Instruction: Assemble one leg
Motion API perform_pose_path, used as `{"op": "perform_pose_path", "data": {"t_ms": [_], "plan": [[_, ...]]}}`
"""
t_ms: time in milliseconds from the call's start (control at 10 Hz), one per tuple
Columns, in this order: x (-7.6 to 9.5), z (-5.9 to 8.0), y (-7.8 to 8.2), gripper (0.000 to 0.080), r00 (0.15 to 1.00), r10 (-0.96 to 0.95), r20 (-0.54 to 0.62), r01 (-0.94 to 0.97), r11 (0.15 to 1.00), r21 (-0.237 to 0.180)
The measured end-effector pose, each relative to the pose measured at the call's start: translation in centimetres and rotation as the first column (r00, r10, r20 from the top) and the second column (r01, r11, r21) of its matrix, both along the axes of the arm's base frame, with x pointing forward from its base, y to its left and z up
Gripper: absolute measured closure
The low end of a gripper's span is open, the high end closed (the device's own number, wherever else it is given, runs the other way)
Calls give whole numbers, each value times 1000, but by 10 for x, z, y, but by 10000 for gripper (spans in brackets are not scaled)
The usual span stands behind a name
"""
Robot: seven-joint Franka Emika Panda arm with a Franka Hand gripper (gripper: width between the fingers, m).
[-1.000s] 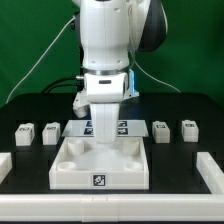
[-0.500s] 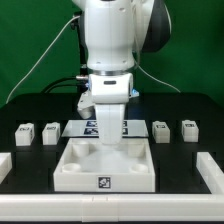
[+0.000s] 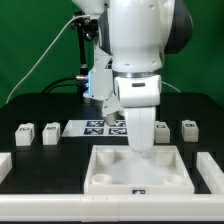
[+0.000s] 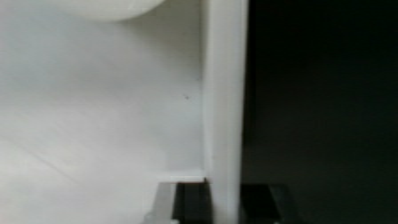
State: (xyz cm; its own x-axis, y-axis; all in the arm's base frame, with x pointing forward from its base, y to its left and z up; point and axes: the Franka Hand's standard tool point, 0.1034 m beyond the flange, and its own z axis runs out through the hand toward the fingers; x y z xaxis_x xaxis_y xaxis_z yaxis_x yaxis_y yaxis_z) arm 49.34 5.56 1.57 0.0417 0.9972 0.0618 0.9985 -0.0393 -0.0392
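Observation:
My gripper reaches down into the large white square tray-like piece and is shut on its back wall. In the wrist view the gripper has one dark finger on each side of the thin white wall. Two legs, small white blocks with marker tags, stand at the exterior view's left. Another leg stands at the right. A fourth leg is partly hidden behind the arm.
The marker board lies behind the tray, partly hidden by the arm. White rails stand at the left, at the right and along the front edge. Cables hang at the back left.
The gripper and the tray-like piece have moved together toward the exterior view's right and a little nearer the front. The legs have not moved.

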Motion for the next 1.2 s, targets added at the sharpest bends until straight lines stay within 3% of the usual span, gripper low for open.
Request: {"op": "perform_pose_path", "data": {"t_ms": [400, 600, 700, 800, 900, 1000, 1100, 1200], "plan": [[6, 4, 20, 738, 1000, 23, 12, -23, 1000, 14], [5, 2, 19, 738, 1000, 21, 12, -21, 1000, 15], [4, 0, 17, 664, 1000, 17, 9, -17, 1000, 15], [4, 0, 16, 664, 1000, 15, 8, -16, 1000, 14], [4, 0, 16, 473, 1000, 15, 7, -15, 1000, 14], [4, 0, 16, 339, 1000, 14, 7, -14, 1000, 14], [4, 0, 16, 339, 1000, 11, 7, -11, 1000, 14], [4, 0, 17, 193, 1000, 2, 6, -2, 1000, 14]]}}
